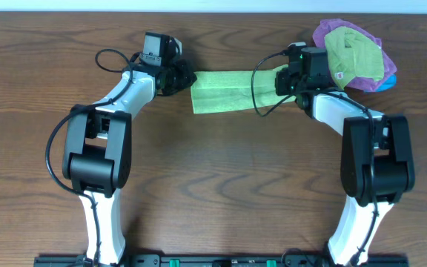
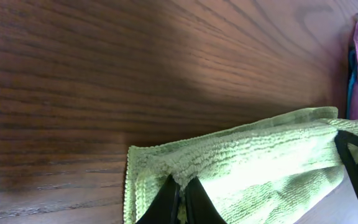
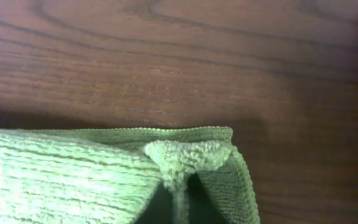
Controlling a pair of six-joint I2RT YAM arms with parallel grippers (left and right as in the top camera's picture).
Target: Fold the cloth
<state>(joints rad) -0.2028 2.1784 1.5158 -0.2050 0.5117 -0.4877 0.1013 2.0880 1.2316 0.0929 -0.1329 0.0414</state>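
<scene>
cloth (image 1: 224, 90): narrow green strip, flat by table (image 1: 213, 185) far edge, midway | left gripper (image 1: 184, 78): clamped on its left end | right gripper (image 1: 282, 80): pinching right end | why, likely: ends held to lay this fold down, then let go | spare cloths (image 1: 354, 55): far right corner

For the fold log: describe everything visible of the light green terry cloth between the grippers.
The light green terry cloth is looped, ribbed fabric with stitched edges, doubled into a long band across the dark wooden table. The left gripper pinches one end, the right gripper the other, bunching a corner there.
</scene>
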